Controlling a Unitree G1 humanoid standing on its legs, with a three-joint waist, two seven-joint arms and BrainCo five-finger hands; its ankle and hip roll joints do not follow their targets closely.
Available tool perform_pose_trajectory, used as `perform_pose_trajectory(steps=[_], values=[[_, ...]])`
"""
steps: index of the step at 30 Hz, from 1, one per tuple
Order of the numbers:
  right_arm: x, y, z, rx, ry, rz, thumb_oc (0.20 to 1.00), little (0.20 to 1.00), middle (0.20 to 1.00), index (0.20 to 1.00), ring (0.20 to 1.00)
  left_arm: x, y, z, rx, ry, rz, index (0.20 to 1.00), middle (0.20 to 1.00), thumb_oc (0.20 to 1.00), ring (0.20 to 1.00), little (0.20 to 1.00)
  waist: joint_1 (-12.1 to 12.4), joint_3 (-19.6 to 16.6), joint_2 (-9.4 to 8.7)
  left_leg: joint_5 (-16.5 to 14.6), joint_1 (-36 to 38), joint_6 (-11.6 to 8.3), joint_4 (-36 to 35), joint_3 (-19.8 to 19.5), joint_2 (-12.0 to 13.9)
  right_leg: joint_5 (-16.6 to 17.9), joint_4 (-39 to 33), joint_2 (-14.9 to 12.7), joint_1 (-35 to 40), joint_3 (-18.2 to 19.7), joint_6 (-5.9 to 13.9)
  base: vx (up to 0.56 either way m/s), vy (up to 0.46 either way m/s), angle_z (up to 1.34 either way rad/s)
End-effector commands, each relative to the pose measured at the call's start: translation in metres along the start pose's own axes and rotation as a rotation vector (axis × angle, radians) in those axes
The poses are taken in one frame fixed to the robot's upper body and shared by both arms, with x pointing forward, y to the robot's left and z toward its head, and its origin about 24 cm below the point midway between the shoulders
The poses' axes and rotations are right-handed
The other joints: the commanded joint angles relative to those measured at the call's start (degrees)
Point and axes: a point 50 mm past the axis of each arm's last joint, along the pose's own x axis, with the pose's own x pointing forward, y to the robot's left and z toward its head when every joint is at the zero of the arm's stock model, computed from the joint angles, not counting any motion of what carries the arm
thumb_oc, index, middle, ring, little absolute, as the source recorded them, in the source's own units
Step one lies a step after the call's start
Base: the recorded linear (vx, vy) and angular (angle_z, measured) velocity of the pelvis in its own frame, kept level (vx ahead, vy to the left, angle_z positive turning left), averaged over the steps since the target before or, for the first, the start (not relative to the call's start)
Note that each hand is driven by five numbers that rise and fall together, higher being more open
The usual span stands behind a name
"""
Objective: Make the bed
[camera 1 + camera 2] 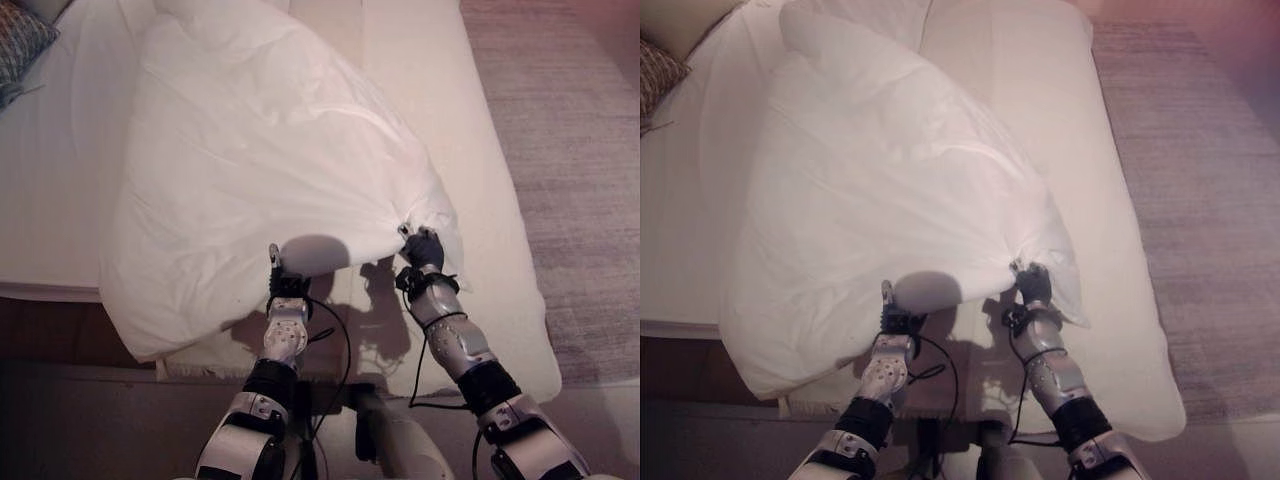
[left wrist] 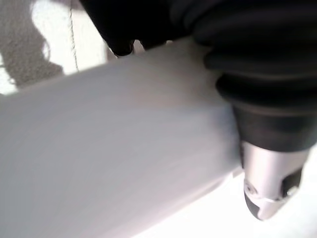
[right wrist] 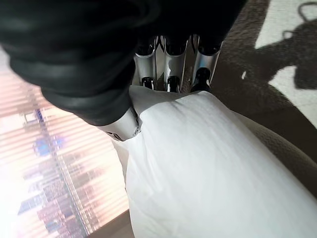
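A puffy white duvet point(image 1: 260, 170) lies bunched aslant over the bed point(image 1: 500, 330), its near edge lifted off the mattress at the foot. My right hand point(image 1: 424, 250) grips the duvet's near right corner; in the right wrist view its fingers point(image 3: 168, 64) and thumb point(image 3: 124, 126) pinch the white cloth point(image 3: 208, 163). My left hand point(image 1: 287, 287) sits at the duvet's near edge, towards the left, with its fingers under the cloth. In the left wrist view a fold of duvet point(image 2: 114, 148) runs between the thumb point(image 2: 267, 183) and the dark fingertips.
A patterned pillow point(image 1: 20, 40) lies at the bed's far left corner. A grey rug point(image 1: 570, 150) runs along the bed's right side. The bare cream sheet point(image 1: 430, 80) shows at the far right of the mattress. Dark floor lies at the bed's foot.
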Motion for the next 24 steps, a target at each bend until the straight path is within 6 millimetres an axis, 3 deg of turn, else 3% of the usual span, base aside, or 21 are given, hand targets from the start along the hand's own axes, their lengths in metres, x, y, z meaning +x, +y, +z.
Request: perform_pose_trajectory(steps=[1, 8, 9, 10, 17, 24], values=[[-0.004, -0.034, 0.048, 0.163, -0.267, -0.109, 0.200, 0.200, 0.200, 0.200, 0.200, 0.010, 0.001, 0.054, 0.068, -0.237, 0.016, 1.000, 1.000, 1.000, 1.000, 1.000, -0.19, -7.34, -1.87, -2.42, -0.26, -3.51, 0.04, 1.53, 1.23, -4.40, 5.78, -2.07, 0.93, -0.25, 5.52, 0.00, 0.000, 0.00], [-0.013, -0.047, 0.052, 0.176, -0.302, -0.135, 0.200, 0.200, 0.200, 0.200, 0.200, 0.011, -0.007, 0.071, 0.121, -0.298, -0.008, 1.000, 1.000, 1.000, 1.000, 1.000, -1.08, -7.39, -2.28, -2.51, -0.34, -3.60, 0.04, 2.86, 1.76, -4.41, 7.02, -1.41, -0.54, 0.80, 5.75, 0.00, 0.003, -0.12], [-0.014, -0.050, 0.050, 0.167, -0.300, -0.148, 0.200, 0.200, 0.200, 0.200, 0.200, 0.011, -0.007, 0.074, 0.128, -0.313, -0.019, 0.529, 0.529, 0.529, 0.529, 0.529, -1.10, -7.42, -2.26, -2.53, -0.33, -3.65, 0.04, 3.05, 1.82, -4.43, 7.10, -1.37, -0.61, 0.84, 5.76, 0.01, -0.001, -0.04], [-0.015, -0.054, 0.049, 0.159, -0.293, -0.160, 0.200, 0.200, 0.200, 0.200, 0.200, 0.010, -0.007, 0.079, 0.148, -0.331, -0.028, 0.200, 0.200, 0.200, 0.200, 0.200, -1.07, -7.47, -2.20, -2.59, -0.22, -3.65, 0.04, 3.14, 1.86, -4.47, 7.20, -1.32, -0.65, 0.88, 5.74, 0.00, 0.000, 0.00], [-0.018, -0.089, 0.015, 0.112, -0.139, -0.239, 0.200, 0.200, 0.200, 0.200, 0.200, 0.004, 0.021, 0.118, 0.485, -0.411, -0.027, 0.200, 0.200, 0.200, 0.200, 0.200, -0.20, -9.00, -0.30, -3.41, 2.41, -3.69, 0.04, 2.63, 1.97, -6.83, 9.01, -1.05, 1.14, 1.25, 4.68, 0.05, -0.017, -0.05], [-0.028, -0.108, -0.021, 0.200, 0.012, -0.297, 0.200, 0.200, 0.200, 0.200, 0.200, -0.001, 0.038, 0.124, 0.560, -0.400, -0.042, 0.200, 0.200, 0.200, 0.200, 0.200, 1.42, -9.75, 2.04, -2.10, 3.84, -4.76, 0.04, -0.74, 1.46, -9.31, 10.32, -1.89, 4.65, -1.28, 3.48, 0.01, -0.028, 0.15]])
